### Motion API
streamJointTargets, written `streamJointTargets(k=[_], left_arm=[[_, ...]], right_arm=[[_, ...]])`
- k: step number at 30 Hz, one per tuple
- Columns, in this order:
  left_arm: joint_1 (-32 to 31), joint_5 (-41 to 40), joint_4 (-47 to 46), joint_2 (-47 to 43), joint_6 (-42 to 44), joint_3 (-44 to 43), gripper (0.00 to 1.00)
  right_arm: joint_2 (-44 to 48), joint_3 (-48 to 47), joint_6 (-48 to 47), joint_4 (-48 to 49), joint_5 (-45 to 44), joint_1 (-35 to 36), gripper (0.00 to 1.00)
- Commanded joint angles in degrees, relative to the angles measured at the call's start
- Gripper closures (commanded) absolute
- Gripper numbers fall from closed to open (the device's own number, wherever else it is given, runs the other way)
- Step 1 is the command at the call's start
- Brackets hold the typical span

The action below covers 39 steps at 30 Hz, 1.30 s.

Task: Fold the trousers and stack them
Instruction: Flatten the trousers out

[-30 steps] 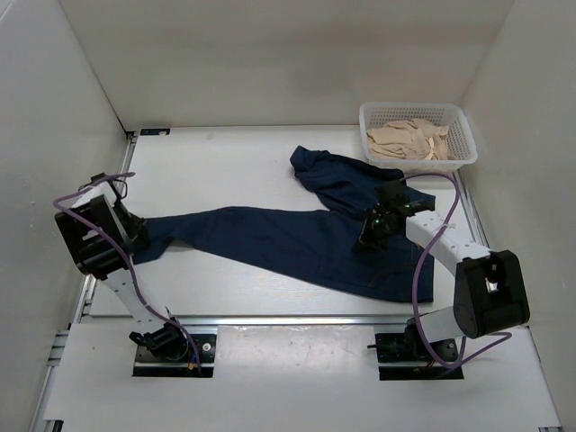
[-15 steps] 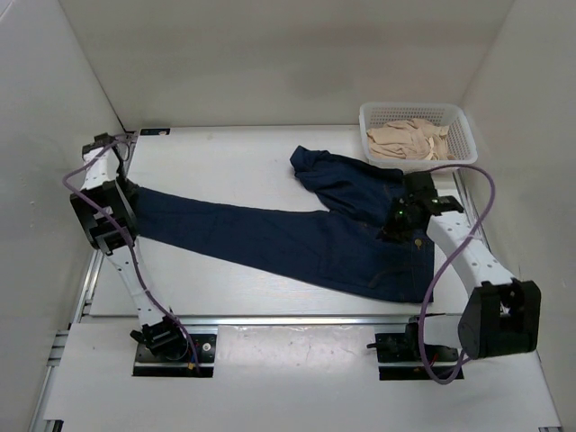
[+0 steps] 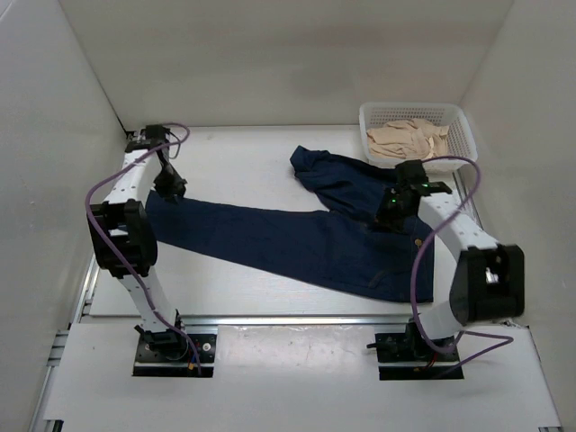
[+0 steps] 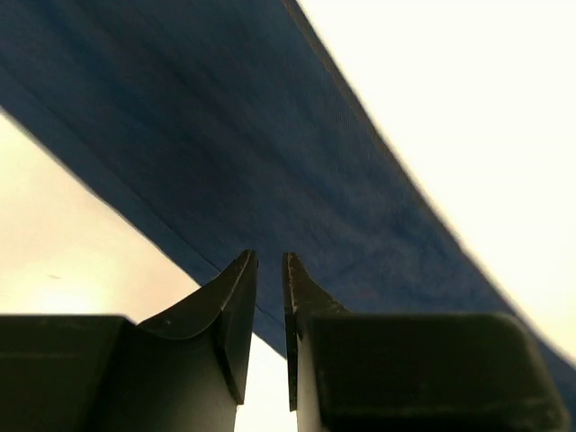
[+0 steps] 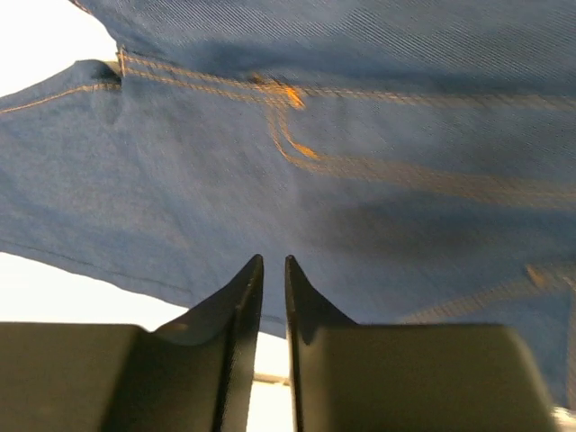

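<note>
Across the desk the jeans are lying with one leg stretched out to the left and the other bunched at the far side, near the basket. The step in hand is probably flattening the cloth. To do it well, each claw should be pinching an edge low, pulling outward evenly and keeping the denim flat before any fold. The left claw is hovering over the left leg's end and the right claw over the waist. Both are standing parted by a thin slit, gripping nothing.
</note>
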State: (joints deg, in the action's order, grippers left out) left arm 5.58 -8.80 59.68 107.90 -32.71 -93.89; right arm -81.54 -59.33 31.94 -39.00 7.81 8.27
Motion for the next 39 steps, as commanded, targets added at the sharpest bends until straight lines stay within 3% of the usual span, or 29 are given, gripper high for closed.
streamJointTargets(k=[1, 6, 10, 15, 21, 24, 26, 28, 29, 30, 34, 39], left_arm=[[-2.59, 5.19, -3.86, -0.58, -2.1, 7.56, 0.7], [-5.49, 5.19, -5.89, -0.58, -0.7, 12.76, 0.7], [-6.02, 4.31, -5.89, -0.58, -0.16, 17.23, 0.71], [-6.02, 4.93, -7.03, -2.77, 0.98, 23.3, 0.71], [-6.02, 5.46, -7.74, -9.8, 0.98, 31.57, 0.71], [-6.02, 7.13, -6.86, -14.99, 0.98, 30.18, 0.71], [-6.72, 9.05, -5.54, -15.7, 0.98, 24.67, 0.71], [-7.51, 9.06, -3.53, -14.74, 0.98, 19.47, 0.71], [-8.91, 8.54, -1.95, -13.95, 0.98, 13.87, 0.71], [-9.79, 8.01, -0.81, -12.11, 1.5, 10.95, 0.7], [-13.4, 6.34, 4.03, -9.81, 1.51, 1.35, 0.68], [-15.6, 6.34, 5.18, -13.85, 2.2, 2.38, 0.65]], right_arm=[[-6.78, -3.77, 1.8, 4.9, 3.61, 3.84, 0.82], [-13.82, -1.41, 4.78, 6.92, 1.5, 8.86, 0.84], [-15.05, 7.27, 7.33, 8.86, 0.98, 12.37, 0.84], [-8.12, 16.08, 9.45, 9.38, -0.26, 15.72, 0.84], [2.95, 18.73, 9.98, 0.88, -4.28, 17.83, 0.82], [8.57, 12.59, 7.88, -6.68, -10.79, 17.83, 0.79], [8.59, 5.07, 5.33, -6.7, -14.56, 17.31, 0.67], [5.19, -1.02, 3.14, -6.7, -16.42, 15.99, 0.41], [3.33, -7.49, 1.12, -6.7, -17.12, 14.77, 0.21], [-0.77, -10.6, 0.32, -6.7, -17.13, 14.06, 0.15], [-15.46, -26.94, -4.69, -3.01, -15.82, 11.5, 0.09], [-39.43, -55.21, -7.51, -10.3, -13.18, 10.98, 0.08]])
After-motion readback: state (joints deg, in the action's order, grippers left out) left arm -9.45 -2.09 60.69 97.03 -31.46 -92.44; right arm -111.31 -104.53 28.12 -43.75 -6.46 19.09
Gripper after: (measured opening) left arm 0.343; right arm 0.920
